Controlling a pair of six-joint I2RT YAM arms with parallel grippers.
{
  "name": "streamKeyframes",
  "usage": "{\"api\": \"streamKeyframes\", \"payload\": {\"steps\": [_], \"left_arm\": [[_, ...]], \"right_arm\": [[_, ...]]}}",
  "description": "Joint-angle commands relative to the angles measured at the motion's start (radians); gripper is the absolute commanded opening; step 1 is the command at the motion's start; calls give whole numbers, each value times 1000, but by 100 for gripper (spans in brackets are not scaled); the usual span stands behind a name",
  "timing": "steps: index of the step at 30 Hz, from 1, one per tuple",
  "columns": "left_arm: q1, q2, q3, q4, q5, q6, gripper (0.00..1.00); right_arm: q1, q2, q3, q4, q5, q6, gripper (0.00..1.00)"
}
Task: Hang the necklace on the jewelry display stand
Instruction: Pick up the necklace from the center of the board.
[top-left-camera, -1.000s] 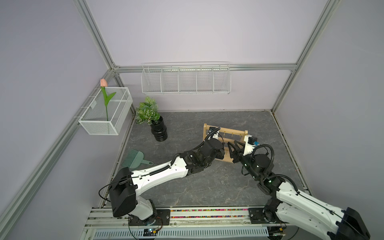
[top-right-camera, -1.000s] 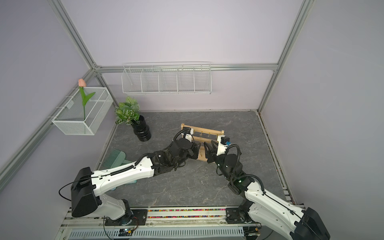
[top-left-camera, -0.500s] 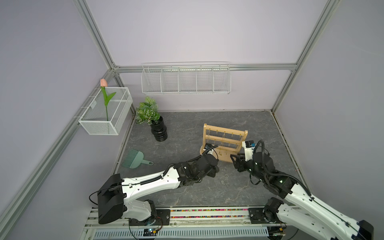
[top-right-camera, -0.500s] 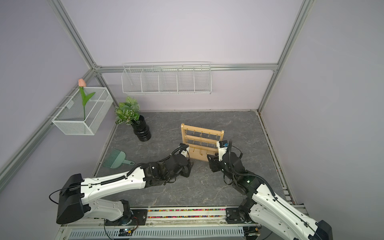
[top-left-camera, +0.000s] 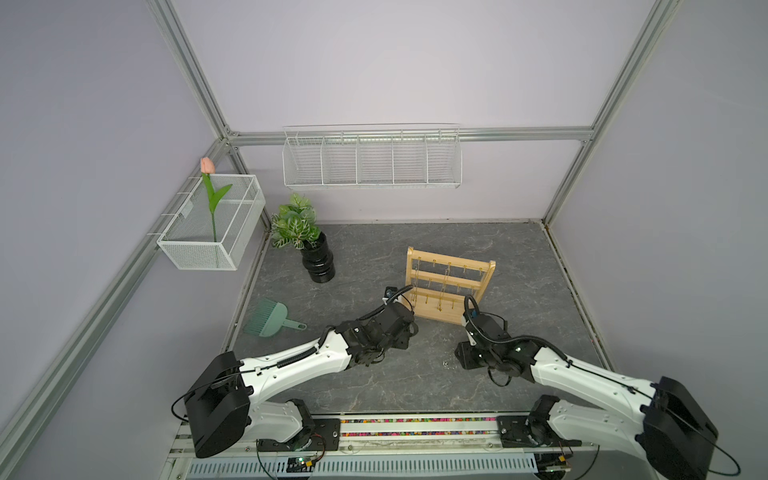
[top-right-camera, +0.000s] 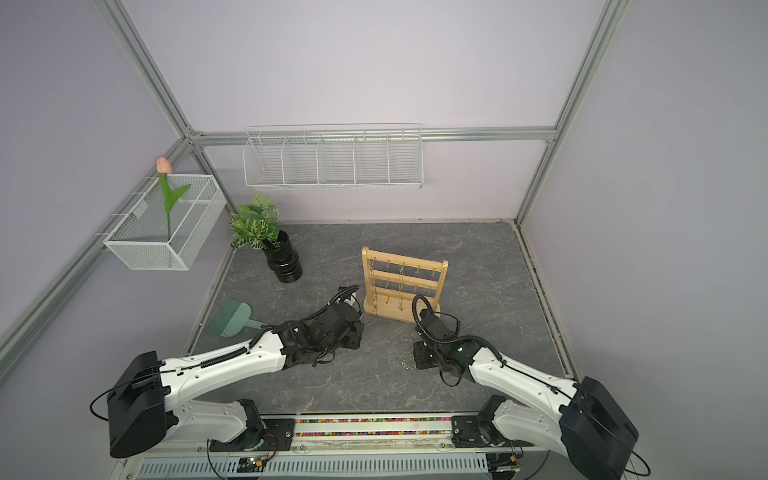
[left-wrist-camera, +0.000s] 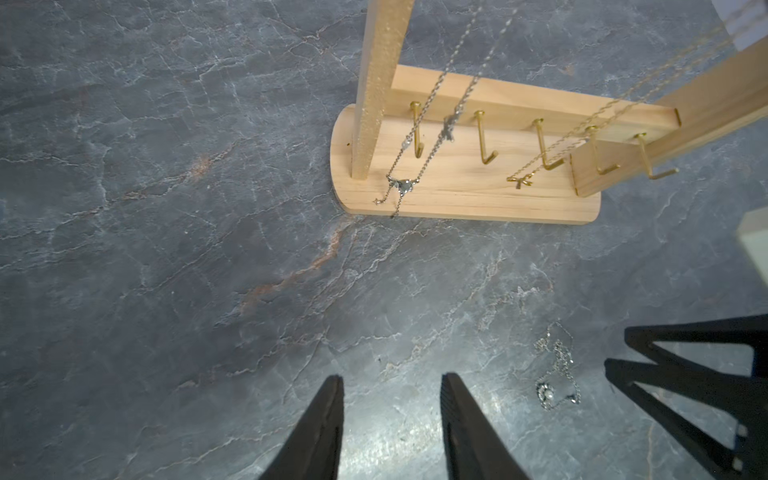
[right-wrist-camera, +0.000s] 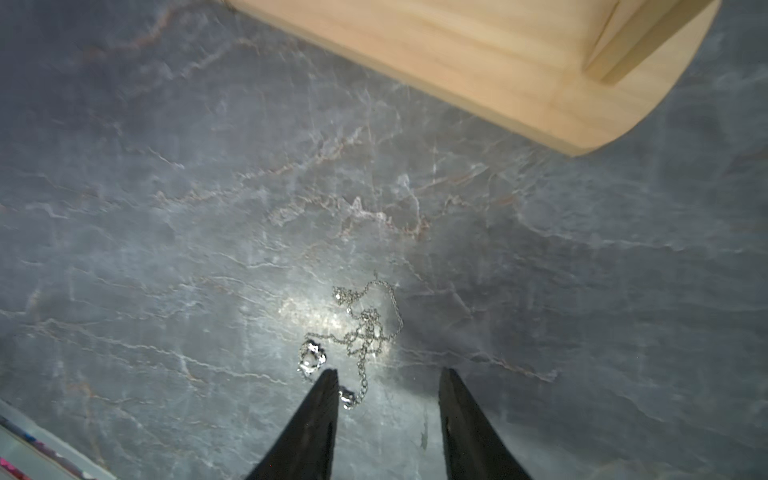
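Note:
The necklace (right-wrist-camera: 362, 328), a thin silver chain with a small round pendant, lies bunched on the dark stone floor just ahead of my right gripper (right-wrist-camera: 388, 372). That gripper is open and low over it, one fingertip (right-wrist-camera: 330, 380) next to the chain's end. The jewelry display stand (top-left-camera: 440, 316) rises just beyond, its base (right-wrist-camera: 498, 62) close by. My left gripper (left-wrist-camera: 391, 378) is open and empty over bare floor, in front of the stand's left end (left-wrist-camera: 457, 199), with the necklace (left-wrist-camera: 557, 374) off to its side. In both top views the necklace (top-right-camera: 405, 364) is a faint glint.
A silver necklace (left-wrist-camera: 401, 183) and a gold one (left-wrist-camera: 519, 179) hang on the stand. A black vase with a plant (top-left-camera: 318, 266) and a green dustpan brush (top-left-camera: 270, 318) stand to the left. White wire baskets (top-left-camera: 372, 160) hang on the walls.
Both arms drew back from the stand and came down toward the floor. The right gripper moved over the necklace and its jaws narrowed a little.

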Motion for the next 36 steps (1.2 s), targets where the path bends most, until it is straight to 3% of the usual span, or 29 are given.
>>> {"api": "streamKeyframes", "payload": {"steps": [1,11,27,36], "left_arm": [[18,37,13,46,26,8,41],[22,62,15,72,12,21,41],[35,-29,-36,49,-25,26,41],[44,-60,-48,39,-30,31,41]], "right_arm": [[24,52,24,31,-19,48,40],[60,144,31,94,16,103,34],[178,272,121,-116,164,197,18],[181,296,119,-138,224,234,7]]}}
